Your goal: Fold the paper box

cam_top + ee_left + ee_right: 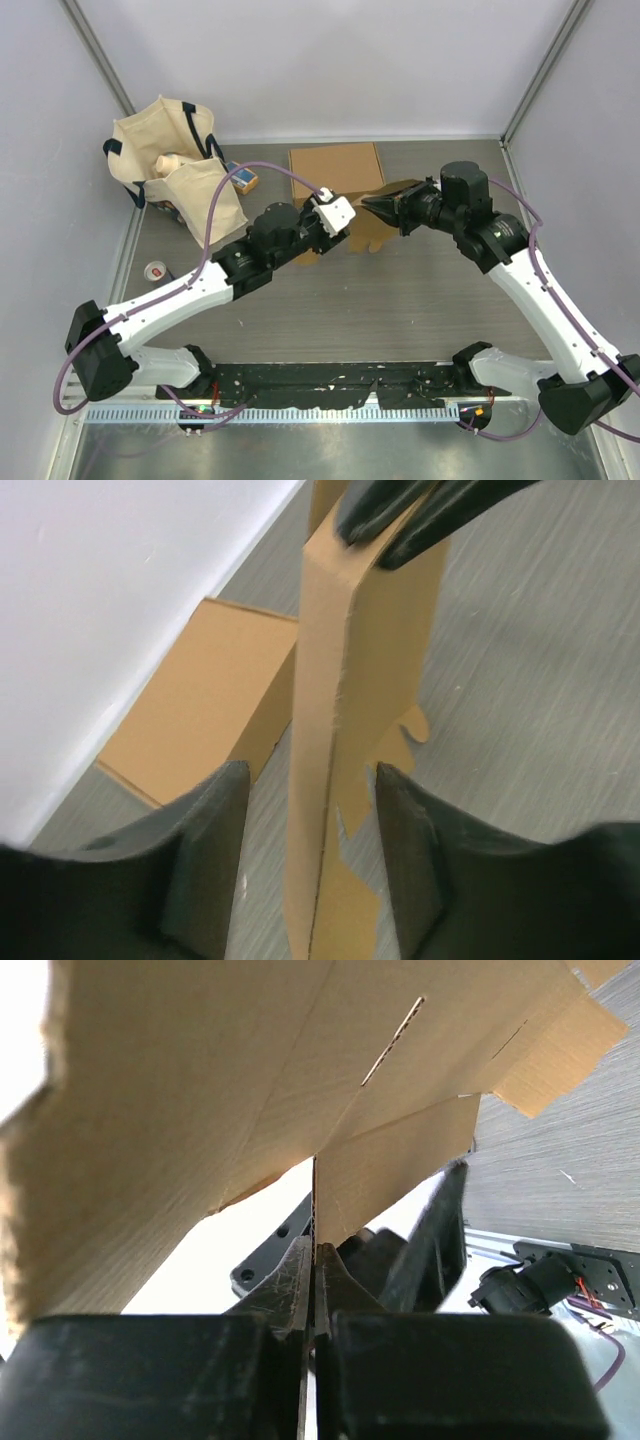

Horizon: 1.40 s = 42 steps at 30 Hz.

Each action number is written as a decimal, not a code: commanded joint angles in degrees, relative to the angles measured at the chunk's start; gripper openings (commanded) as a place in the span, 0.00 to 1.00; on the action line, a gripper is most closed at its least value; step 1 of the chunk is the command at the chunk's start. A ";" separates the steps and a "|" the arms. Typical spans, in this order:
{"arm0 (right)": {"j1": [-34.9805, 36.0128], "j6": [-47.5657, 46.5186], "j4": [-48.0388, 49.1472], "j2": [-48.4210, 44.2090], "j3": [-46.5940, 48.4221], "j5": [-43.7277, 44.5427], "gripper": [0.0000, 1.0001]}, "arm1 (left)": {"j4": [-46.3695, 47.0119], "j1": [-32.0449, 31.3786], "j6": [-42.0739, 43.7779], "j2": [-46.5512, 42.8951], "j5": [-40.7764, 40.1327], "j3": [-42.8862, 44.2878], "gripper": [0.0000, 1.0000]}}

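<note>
Brown cardboard hangs over mid-table between the two arms in the top view. The left arm reaches from its base at the near left, elbow low, forearm slanting up and right, so the left gripper (338,222) ends at the box (373,230). The right arm rises from the near right, bends at the elbow and points left, its right gripper (372,204) meeting the box from the other side. More cardboard (335,172) lies just behind; I cannot tell whether it is joined to the box. A bag (165,150) stands at the far left, a can (158,272) nearer on that side.

Seen from the left wrist, the box (325,680) hangs as a thin upright panel above the table (540,680). The left gripper (312,772) straddles it, jaws apart, one finger on each side with a slim gap showing, gripping nothing. At the top, the right gripper (365,535) is pinched on the panel's upper edge. The other cardboard lies to the left, beside the white wall (100,600).

From the right wrist, the right gripper (315,1260) is clamped tight on a cardboard edge running straight up between its pads. The box (200,1090) fans out overhead, creased panels and a slit visible, with flaps spread toward the upper right above the table (560,1180). Dark parts stand behind the clamped edge on both sides; they are too dim to name.
</note>
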 commanded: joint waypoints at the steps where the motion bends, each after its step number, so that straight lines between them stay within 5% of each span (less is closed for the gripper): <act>1: 0.33 0.56 5.52 -3.28 -0.91 -0.59 0.07 | 3.03 -0.26 4.29 -0.20 -7.58 2.34 0.42; 6: -2.47 -12.60 12.54 -1.70 -0.74 -5.40 0.35 | 0.49 -0.26 4.83 -3.01 -7.32 1.55 0.08; 7: -3.44 -17.86 13.34 -1.35 -0.56 -7.60 0.52 | -1.26 -0.26 4.57 -3.54 -7.23 1.64 0.00; 9: -7.81 -27.09 20.54 -0.91 0.23 -19.57 0.61 | -4.42 -0.18 3.86 -5.12 -6.53 2.60 0.00; 11: -10.48 -46.84 23.10 -0.38 4.77 -29.81 0.69 | -10.83 -0.18 1.68 -7.13 -5.31 4.88 0.00; 14: -9.09 -75.71 12.40 -4.23 9.11 -30.46 0.88 | -20.50 -0.18 0.26 -9.34 0.55 8.48 0.00; 18: -7.15 -97.25 8.69 -7.93 5.86 -33.72 0.90 | -31.31 0.09 -1.06 -10.58 10.25 13.93 0.00; 24: -4.34 -100.79 10.80 -8.90 7.70 -30.03 0.86 | -42.83 1.05 -1.59 -6.89 12.46 20.53 0.00; 32: -3.55 -104.65 2.37 -2.94 16.31 -30.47 0.86 | -44.08 5.27 -1.85 -4.25 17.29 23.44 0.00; 42: 2.78 -106.50 4.21 2.08 10.08 -27.49 0.72 | -47.42 5.71 -1.24 0.32 21.24 28.10 0.00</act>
